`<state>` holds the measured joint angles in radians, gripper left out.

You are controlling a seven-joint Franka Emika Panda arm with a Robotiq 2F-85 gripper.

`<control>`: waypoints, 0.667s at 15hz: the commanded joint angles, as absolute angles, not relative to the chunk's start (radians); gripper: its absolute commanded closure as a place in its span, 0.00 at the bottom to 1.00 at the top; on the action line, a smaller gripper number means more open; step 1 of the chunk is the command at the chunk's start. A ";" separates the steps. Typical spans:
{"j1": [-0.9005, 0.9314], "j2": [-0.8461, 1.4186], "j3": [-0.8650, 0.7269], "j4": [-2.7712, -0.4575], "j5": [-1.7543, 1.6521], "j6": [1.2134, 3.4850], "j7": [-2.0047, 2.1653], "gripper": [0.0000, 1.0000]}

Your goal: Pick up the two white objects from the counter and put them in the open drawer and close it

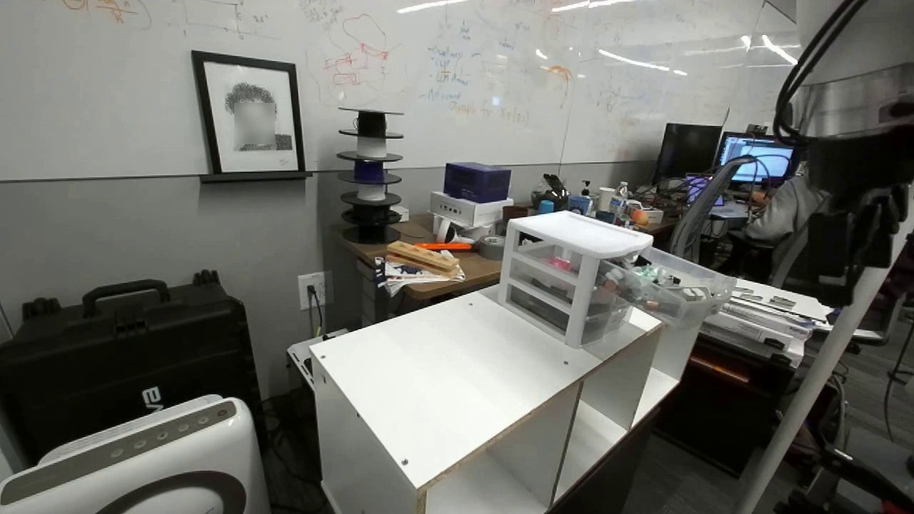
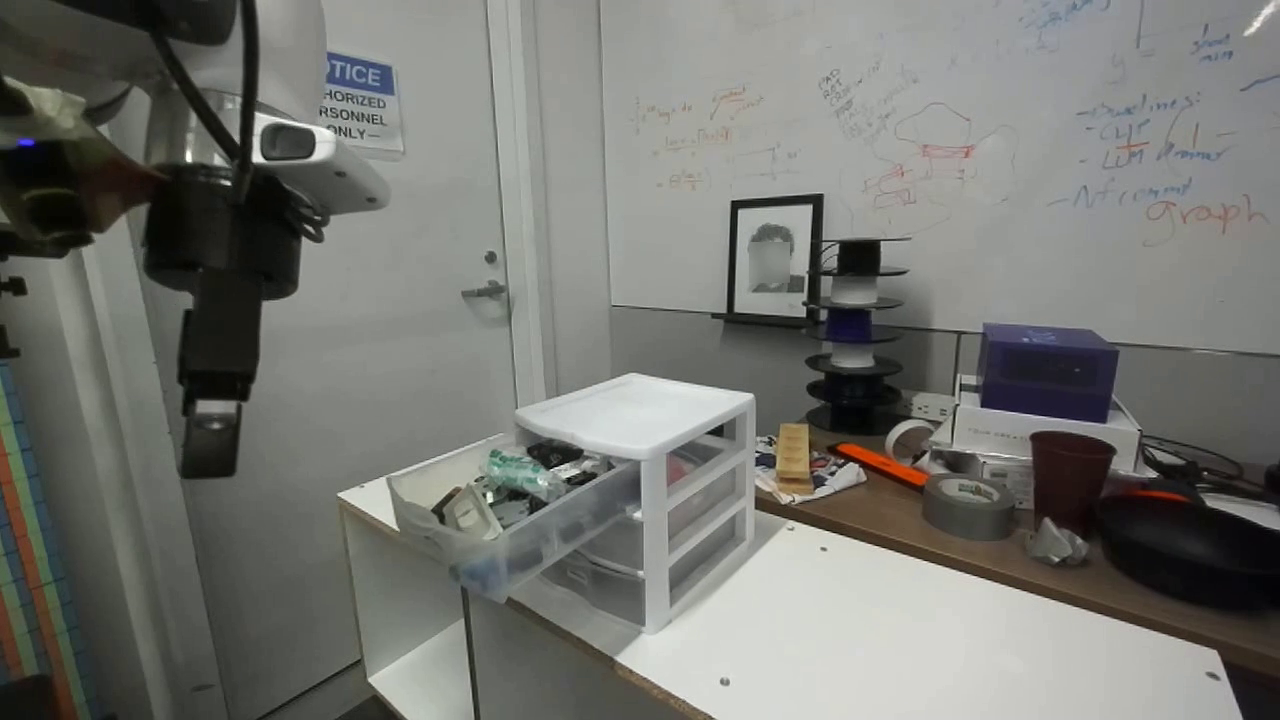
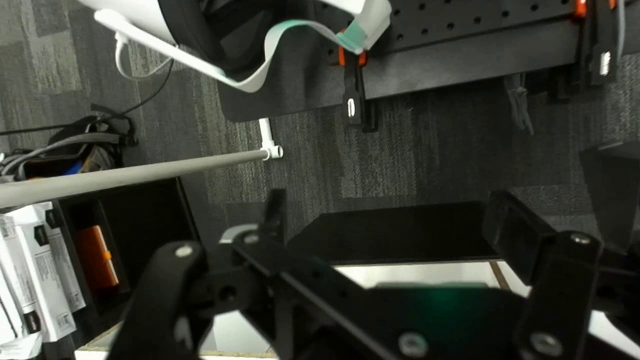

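The white counter [image 1: 457, 385] [image 2: 900, 620] has open compartments below and bears the white drawer unit [image 1: 582, 233] [image 2: 640, 412] in both exterior views. The unit's top translucent drawer [image 2: 560, 530] is pulled far out and holds several mixed items, some pale, grey or greenish; it also shows in an exterior view [image 1: 678, 314]. The lower drawers are shut. The two white objects do not show on the counter; I cannot tell whether they lie among the drawer's contents. My gripper [image 1: 842, 264] [image 2: 210, 440] hangs above and outward of the open drawer. In the wrist view its fingers [image 3: 387, 215] are wide apart with nothing between them.
A wooden desk [image 2: 820, 510] behind the counter holds a spool stack [image 2: 855, 345], a purple box [image 2: 1048, 375] and tape [image 2: 968, 505]. A pale pole [image 1: 807, 400] stands near the arm. A black case [image 1: 128, 343] and a white appliance [image 1: 178, 457] stand beside the counter.
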<state>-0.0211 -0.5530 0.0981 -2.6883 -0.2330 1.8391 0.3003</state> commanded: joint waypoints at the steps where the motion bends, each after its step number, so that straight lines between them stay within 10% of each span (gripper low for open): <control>1: -0.054 -0.470 0.098 -2.710 -0.307 2.019 0.323 0.00; 8: -0.096 -0.297 0.089 -2.686 -0.359 2.251 0.353 0.01; 10: -0.090 -0.260 0.082 -2.669 -0.332 2.263 0.341 0.26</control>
